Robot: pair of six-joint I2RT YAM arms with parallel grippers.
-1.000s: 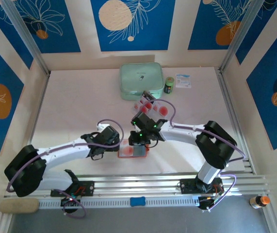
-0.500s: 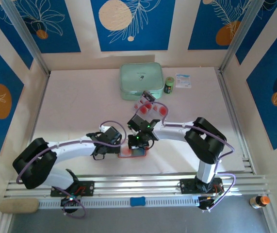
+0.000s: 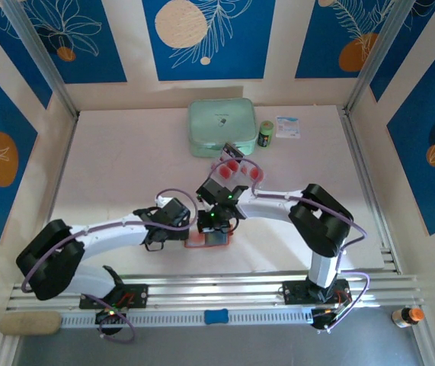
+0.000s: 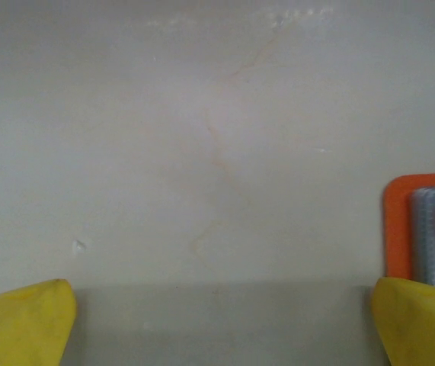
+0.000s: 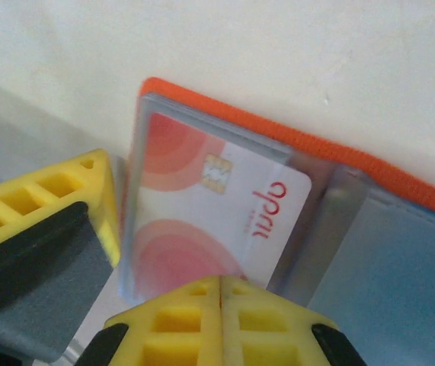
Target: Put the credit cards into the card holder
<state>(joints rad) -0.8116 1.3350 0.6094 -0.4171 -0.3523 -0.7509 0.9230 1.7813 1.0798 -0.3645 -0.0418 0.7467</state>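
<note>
**Card at the holder's clear sleeves**

Top camera: the card holder point(image 3: 206, 239) lies open on the table point(image 3: 118, 160) near the front edge, between the two arms. The left gripper point(image 3: 185, 231) sits just beside its left edge, and the right gripper point(image 3: 213, 226) hangs over it. The other credit cards point(image 3: 238, 168) lie in a loose heap farther back, just in front of the mint-green case point(image 3: 221, 126).

Left wrist camera: the left gripper point(image 4: 217, 324) is spread wide, its yellow fingertips point(image 4: 23, 320) low over bare table. The card holder's orange corner point(image 4: 396, 221) shows at the right, just above the right fingertip, with clear sleeves stacked on it.

Right wrist camera: one credit card point(image 5: 202, 221), chip and red circles facing up, lies among the clear sleeves inside the orange rim of the card holder point(image 5: 293, 137). The right gripper point(image 5: 137, 259) is at the card's near edge. Its fingers are closed, but I cannot tell whether they pinch the card.
</note>
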